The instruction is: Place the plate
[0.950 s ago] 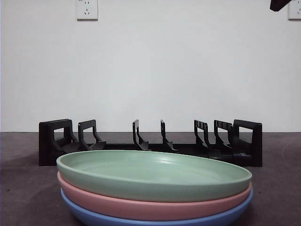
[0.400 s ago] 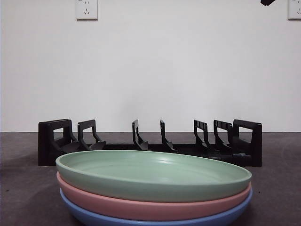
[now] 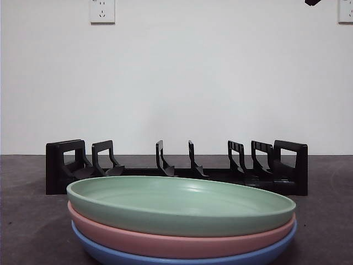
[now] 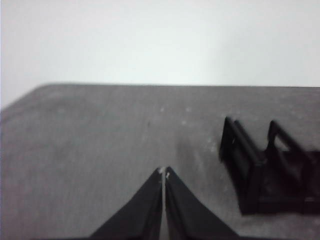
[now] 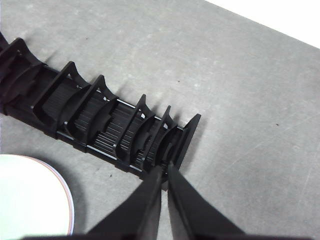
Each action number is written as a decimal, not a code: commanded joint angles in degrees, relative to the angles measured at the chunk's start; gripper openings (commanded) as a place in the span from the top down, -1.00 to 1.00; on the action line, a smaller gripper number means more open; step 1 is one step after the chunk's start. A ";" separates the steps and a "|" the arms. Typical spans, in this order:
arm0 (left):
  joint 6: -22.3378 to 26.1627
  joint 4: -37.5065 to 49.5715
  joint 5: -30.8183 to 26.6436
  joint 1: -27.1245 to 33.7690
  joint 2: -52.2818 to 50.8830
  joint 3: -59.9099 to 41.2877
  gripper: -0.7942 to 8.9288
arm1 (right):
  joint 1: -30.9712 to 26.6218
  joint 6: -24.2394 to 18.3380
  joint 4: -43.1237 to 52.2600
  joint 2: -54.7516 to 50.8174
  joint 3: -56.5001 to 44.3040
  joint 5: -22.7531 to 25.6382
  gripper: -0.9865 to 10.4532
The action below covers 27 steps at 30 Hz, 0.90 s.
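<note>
Grey table [image 3: 27, 221]: stacked plates [image 3: 181, 207] before rack [image 3: 176, 168]; right gripper [image 5: 164, 170] closed above rack's end, left gripper [image 4: 163, 172] apparently closed, both empty.

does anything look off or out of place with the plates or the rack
Nothing stands out. The green plate, pink plate and blue plate sit neatly stacked in front of the black rack, which stands level with its slots holding nothing.

No readable text, label or number anywhere.
</note>
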 commanded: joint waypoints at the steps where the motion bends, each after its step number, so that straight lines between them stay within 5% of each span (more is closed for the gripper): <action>1: -7.19 0.94 0.48 0.33 -0.13 -1.16 0.82 | 0.28 0.13 0.52 0.28 0.61 0.04 0.79; 19: -8.02 0.39 0.42 0.35 -0.11 -1.16 0.82 | -0.83 -2.34 5.35 -0.76 -0.98 0.02 0.79; 27: -8.02 0.39 0.42 0.35 -0.11 -1.16 0.82 | -15.10 0.07 39.36 -23.15 -39.21 -2.95 0.79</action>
